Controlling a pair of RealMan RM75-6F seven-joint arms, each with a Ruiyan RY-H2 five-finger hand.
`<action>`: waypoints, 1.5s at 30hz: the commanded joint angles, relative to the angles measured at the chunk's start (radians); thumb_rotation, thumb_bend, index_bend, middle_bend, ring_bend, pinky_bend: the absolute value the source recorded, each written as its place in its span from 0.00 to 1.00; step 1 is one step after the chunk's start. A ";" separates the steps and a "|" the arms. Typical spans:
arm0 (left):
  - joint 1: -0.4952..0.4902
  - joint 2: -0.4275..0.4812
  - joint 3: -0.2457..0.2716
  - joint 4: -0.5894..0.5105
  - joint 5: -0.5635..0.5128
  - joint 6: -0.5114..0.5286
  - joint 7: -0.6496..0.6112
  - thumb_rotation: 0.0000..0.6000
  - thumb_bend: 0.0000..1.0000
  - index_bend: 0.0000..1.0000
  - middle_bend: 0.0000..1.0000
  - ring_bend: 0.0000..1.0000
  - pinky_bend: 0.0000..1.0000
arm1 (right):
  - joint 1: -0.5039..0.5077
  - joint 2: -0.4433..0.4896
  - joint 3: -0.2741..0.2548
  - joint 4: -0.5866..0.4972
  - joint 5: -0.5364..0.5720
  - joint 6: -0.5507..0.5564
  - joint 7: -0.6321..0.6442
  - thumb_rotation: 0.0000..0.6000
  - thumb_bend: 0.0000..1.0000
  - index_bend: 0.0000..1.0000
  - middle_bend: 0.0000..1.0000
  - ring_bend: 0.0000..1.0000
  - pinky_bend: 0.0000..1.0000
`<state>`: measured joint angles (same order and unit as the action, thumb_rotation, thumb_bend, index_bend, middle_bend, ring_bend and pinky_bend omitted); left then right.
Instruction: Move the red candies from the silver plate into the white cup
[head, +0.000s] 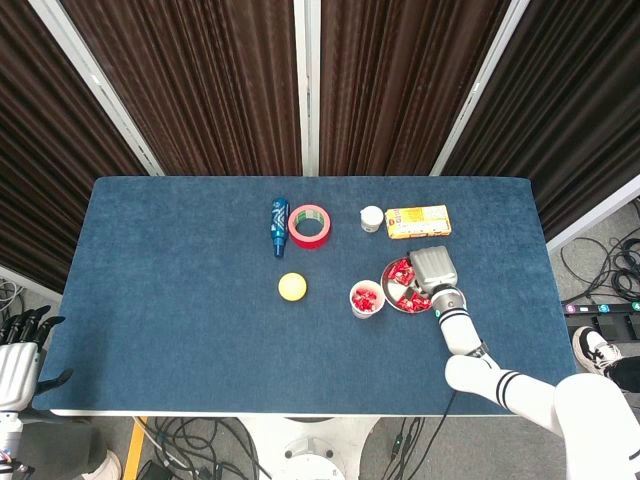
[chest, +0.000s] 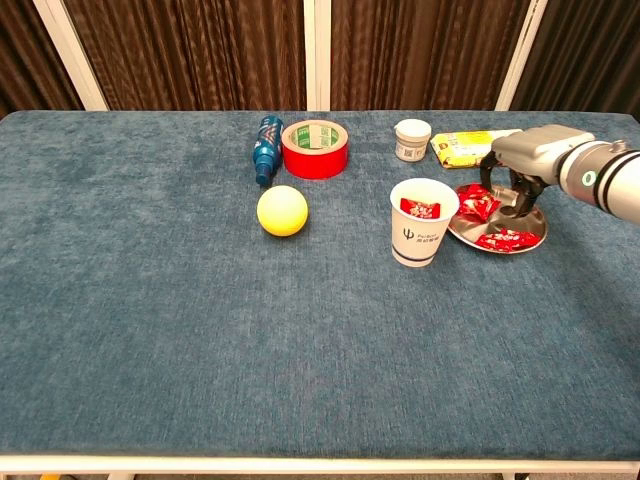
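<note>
**Silver plate, right hand low over the candy**

Grey knuckles down, the right hand (chest: 522, 172) hangs over the silver plate (chest: 528, 225), its white forearm reaching in from the counter's right edge. Fingers (chest: 519, 196) curl downward onto the plate's far side, just beside a red candy (chest: 475, 205); whether they actually pinch a wrapper, I cannot tell from either view. Another red candy (chest: 505, 239) lies on the plate's near side, clear of the hand. Just left of the plate stands the white cup (chest: 420, 235), upright, red wrappers showing inside it.

Over on the far side, the left hand (head: 18, 343) sits off the blue counter (head: 180, 300) at its near-left corner, dark fingers spread, holding nothing.

Along the back: blue bottle (chest: 266, 148) lying down, red tape roll (chest: 315, 148), small white jar (chest: 411, 139), yellow packet (chest: 462, 148). Yellow ball (chest: 282, 210) sits left of the cup.
</note>
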<state>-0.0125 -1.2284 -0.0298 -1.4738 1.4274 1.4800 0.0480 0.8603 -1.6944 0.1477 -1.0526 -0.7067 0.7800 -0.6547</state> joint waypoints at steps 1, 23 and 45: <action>0.000 0.000 0.000 0.000 0.000 0.000 0.000 1.00 0.00 0.29 0.22 0.12 0.13 | 0.006 -0.009 -0.001 0.006 -0.008 -0.003 -0.001 1.00 0.30 0.39 1.00 1.00 1.00; 0.000 -0.003 0.001 0.011 -0.003 -0.008 -0.012 1.00 0.00 0.29 0.22 0.12 0.13 | 0.020 -0.054 0.010 0.034 -0.059 0.003 0.021 1.00 0.18 0.47 1.00 1.00 1.00; 0.005 0.002 0.001 0.008 -0.001 0.001 -0.014 1.00 0.00 0.29 0.22 0.12 0.13 | -0.020 0.035 0.037 -0.109 -0.161 0.093 0.091 1.00 0.42 0.56 1.00 1.00 1.00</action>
<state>-0.0071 -1.2260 -0.0285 -1.4658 1.4266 1.4805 0.0341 0.8611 -1.7160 0.1756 -1.0807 -0.8230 0.8252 -0.5940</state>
